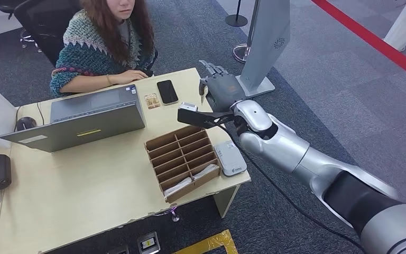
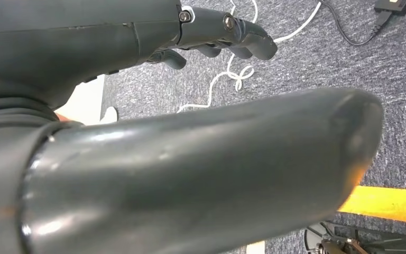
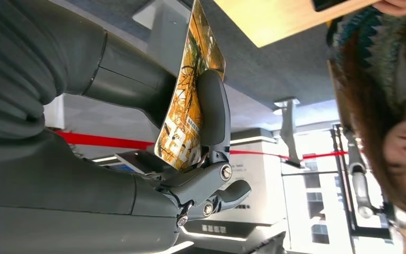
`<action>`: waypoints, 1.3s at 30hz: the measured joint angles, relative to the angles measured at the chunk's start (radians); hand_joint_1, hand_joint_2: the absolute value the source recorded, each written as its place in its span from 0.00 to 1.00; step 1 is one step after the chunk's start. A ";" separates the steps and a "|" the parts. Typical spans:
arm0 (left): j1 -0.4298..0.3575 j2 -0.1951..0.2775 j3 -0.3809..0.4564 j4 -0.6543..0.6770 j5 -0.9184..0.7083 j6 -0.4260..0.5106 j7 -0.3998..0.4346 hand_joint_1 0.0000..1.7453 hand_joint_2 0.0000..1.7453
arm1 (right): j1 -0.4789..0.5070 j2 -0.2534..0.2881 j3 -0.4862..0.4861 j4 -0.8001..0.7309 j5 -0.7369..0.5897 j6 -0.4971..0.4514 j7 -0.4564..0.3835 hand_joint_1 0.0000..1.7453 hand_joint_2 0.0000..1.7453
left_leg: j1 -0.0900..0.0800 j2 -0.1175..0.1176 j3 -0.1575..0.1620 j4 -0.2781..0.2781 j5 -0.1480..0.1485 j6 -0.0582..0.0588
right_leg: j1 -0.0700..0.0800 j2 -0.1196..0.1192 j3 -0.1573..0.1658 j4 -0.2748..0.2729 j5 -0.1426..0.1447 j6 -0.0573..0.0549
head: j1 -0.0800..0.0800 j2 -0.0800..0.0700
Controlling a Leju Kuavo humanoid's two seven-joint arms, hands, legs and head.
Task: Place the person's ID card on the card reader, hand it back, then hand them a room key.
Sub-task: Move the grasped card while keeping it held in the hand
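One card [image 3: 190,100], printed orange and yellow, is pinched in the right hand [image 1: 219,90] above the far right corner of the bench [image 1: 84,196].
Its fingers [image 3: 214,111] press the card against the thumb, so the hold is a pinch, not a full wrap; whether this is the ID card or a room key I cannot tell from the print. Judging by the raised hand, the step is a hand-over to the person [image 1: 105,42] seated across: best keep the card's free edge toward them and keep pinching until they take it. The left hand [image 2: 217,32] hangs over grey carpet with loosely curled fingers, holding nothing. On the bench: a white card reader [image 1: 231,157] at the near right edge, a cardboard divider tray [image 1: 182,159] beside it, a phone [image 1: 167,91], and a laptop [image 1: 79,119]. Beyond lie a signboard base [image 1: 254,84] and a red barrier belt [image 1: 370,39].
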 joint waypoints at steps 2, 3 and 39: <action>0.000 -0.001 0.000 0.000 0.002 0.000 -0.002 0.00 0.00 | 0.026 -0.013 -0.016 0.000 -0.005 0.000 0.004 1.00 1.00 | 0.000 0.000 0.000 0.000 0.000 0.000 | 0.000 0.000 0.000 0.000 0.000 0.000 | 0.000 0.000; 0.001 -0.002 0.000 0.000 0.004 0.000 -0.003 0.00 0.00 | 0.039 -0.019 -0.023 0.000 -0.008 0.000 0.006 1.00 1.00 | 0.000 0.000 0.000 0.000 0.000 0.000 | 0.000 0.000 0.000 0.000 0.000 0.000 | 0.000 0.000; 0.001 -0.003 0.000 0.000 0.001 -0.006 -0.020 0.00 0.00 | 0.392 -0.062 -0.131 -0.010 -0.019 0.088 0.009 1.00 1.00 | 0.000 0.002 0.001 0.000 0.000 -0.001 | 0.000 0.001 0.000 0.000 0.000 0.000 | 0.000 0.000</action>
